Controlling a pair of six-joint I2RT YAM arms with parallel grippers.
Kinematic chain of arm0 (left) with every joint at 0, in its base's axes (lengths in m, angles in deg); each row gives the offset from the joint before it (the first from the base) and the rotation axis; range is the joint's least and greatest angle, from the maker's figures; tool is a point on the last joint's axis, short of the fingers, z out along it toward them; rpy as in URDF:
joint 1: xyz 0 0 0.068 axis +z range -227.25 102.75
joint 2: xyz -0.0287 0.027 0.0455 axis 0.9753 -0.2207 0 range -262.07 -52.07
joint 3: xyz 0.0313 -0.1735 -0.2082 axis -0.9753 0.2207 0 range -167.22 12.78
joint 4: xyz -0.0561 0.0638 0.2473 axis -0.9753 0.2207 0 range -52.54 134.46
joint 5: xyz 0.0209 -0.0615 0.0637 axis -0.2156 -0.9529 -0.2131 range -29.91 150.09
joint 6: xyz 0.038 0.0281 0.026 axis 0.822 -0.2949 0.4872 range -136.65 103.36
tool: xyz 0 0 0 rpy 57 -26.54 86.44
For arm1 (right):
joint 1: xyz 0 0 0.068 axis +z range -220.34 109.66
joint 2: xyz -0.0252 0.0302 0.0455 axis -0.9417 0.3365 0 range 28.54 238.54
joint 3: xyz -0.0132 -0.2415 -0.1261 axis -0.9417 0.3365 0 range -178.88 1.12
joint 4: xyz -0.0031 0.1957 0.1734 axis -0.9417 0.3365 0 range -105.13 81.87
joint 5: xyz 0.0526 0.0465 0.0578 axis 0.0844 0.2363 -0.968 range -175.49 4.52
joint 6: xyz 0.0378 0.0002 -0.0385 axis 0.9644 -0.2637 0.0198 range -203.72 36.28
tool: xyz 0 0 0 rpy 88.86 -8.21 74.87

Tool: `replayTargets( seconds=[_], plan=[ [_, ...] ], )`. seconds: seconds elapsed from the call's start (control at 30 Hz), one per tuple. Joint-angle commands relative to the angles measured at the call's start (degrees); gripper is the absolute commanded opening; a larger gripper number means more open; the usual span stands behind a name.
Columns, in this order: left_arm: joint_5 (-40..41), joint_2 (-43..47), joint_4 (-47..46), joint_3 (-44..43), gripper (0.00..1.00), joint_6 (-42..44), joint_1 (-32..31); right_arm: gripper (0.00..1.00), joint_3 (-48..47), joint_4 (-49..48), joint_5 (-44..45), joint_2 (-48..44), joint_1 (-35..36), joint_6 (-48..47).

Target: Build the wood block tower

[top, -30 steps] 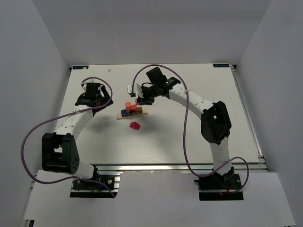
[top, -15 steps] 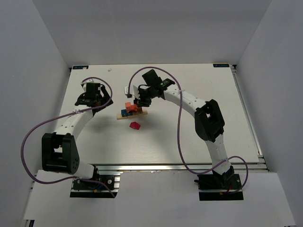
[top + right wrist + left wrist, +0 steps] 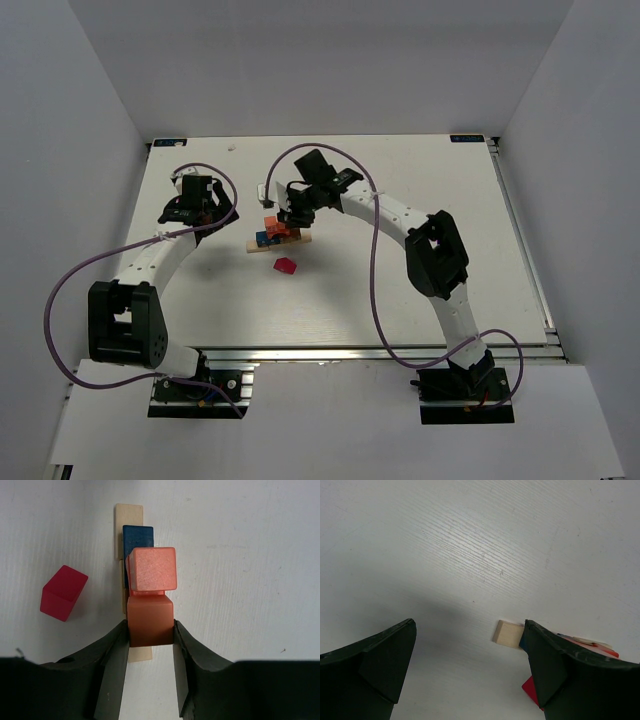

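White arms (image 3: 150, 262), purple cables (image 3: 47, 315), black left hand (image 3: 469, 625) and right hand (image 3: 149, 626)

The left arm (image 3: 150, 262) curved up the left side of the frame, and the left pincer (image 3: 469, 630) hung low over the tabletop (image 3: 470, 540), jaws spread wide around nothing. The right arm (image 3: 400, 215) arched from lower right toward upper centre. The right pincer (image 3: 291, 213) pointed down, fingers (image 3: 112, 665) clamped on an orange-brown block (image 3: 150, 620).

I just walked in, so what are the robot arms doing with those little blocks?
They are building a small wood block tower. The right gripper is shut on an orange block, right at the tower. A red block lies loose on the table beside it. The left gripper is open and empty, off to the side.
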Motion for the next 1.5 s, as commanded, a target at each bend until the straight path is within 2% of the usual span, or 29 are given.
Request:
replayTargets(
  seconds=[0.0,1.17,1.47],
  plan=[
    [0.1,1.2,-0.4,-0.6,0.98,0.0,0.4,0.32,-2.4,-1.4,0.2,0.7,0.4,0.8],
    [-1.1,0.8,-0.9,-0.4,0.98,0.5,0.3,0.41,-2.7,-1.4,1.7,1.0,1.6,-1.5],
    [-1.7,0.6,-0.9,-0.4,0.98,0.6,0.3,0.53,-2.4,-1.9,2.8,1.0,1.6,-0.9]
  ],
)
